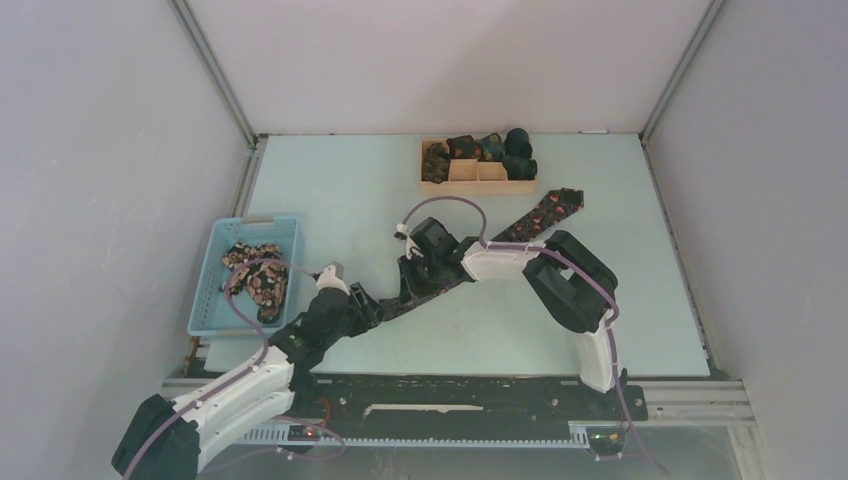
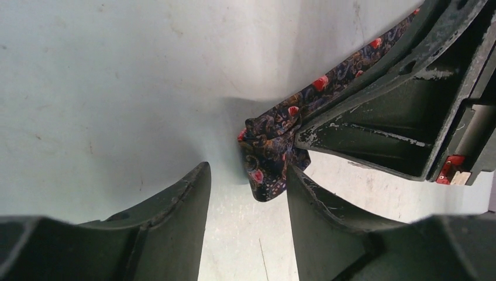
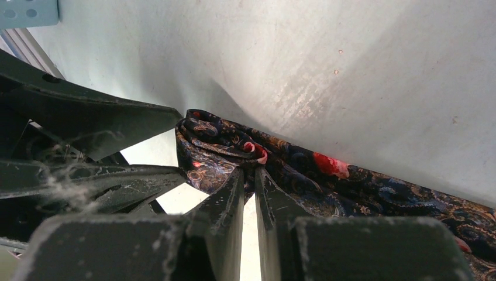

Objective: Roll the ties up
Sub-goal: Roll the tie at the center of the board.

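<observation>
Inside white walls [image 1: 100, 150], the pale tabletop [image 1: 600, 330] carries a tie [image 1: 545, 212] stretched diagonally across its middle, a basket [image 1: 205, 300] of loose ties [image 1: 258, 278] at the left edge and a tray [image 1: 478, 186] of rolled ties [image 1: 518, 150] at the far edge. The right jaws pinch a fold near the tie's narrow end; the left jaws stand apart around its bunched tip.

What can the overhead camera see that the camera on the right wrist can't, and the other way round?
Only overhead: the loose ties in the blue basket, and the wooden tray holding rolled ties. Only the right wrist: the right gripper pinching bunched fabric between nearly closed fingers. Both: the patterned tie lying on the pale table.
</observation>
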